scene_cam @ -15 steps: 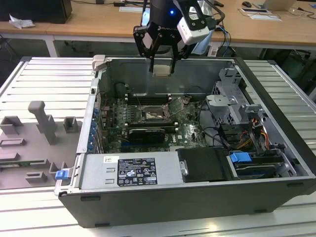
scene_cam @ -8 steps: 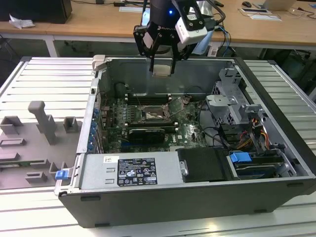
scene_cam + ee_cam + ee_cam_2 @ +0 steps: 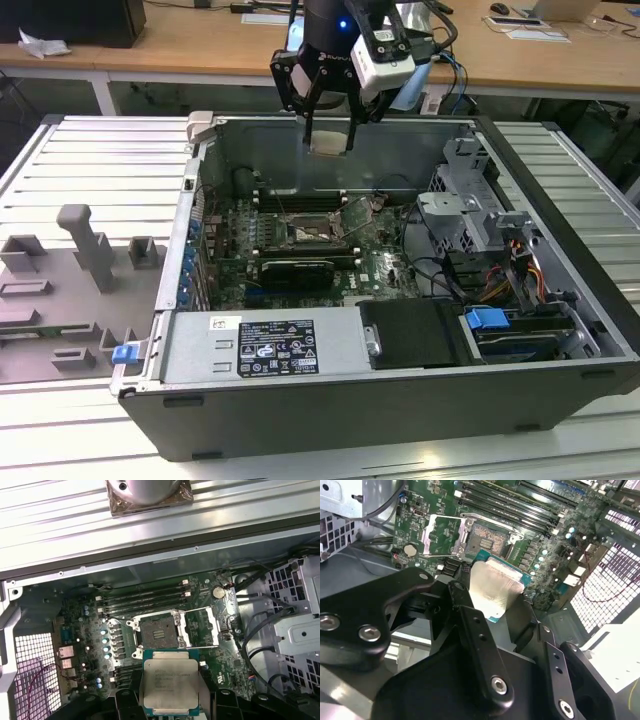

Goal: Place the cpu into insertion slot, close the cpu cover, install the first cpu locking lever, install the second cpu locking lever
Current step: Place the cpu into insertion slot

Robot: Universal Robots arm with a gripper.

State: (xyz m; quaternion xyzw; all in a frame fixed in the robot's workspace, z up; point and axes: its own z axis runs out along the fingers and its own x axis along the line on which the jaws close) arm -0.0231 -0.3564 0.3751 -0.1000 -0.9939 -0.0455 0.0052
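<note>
The gripper is clamped on the cpu, holding it flat, metal top upward, high above the open case. Below it the slot lies bare, its cover swung open beside it. The chip looks light and stiff, yet delicate underneath, I'd say. The edges are the place to hold it, never the contact face.

Exterior view: looking down at the insertion slot from well off.
First wrist view: riding my wrist, facing the insertion slot from above, nearer.
Second wrist view: slanting toward the insertion slot, near.
Sharing: that insertion slot.
</note>
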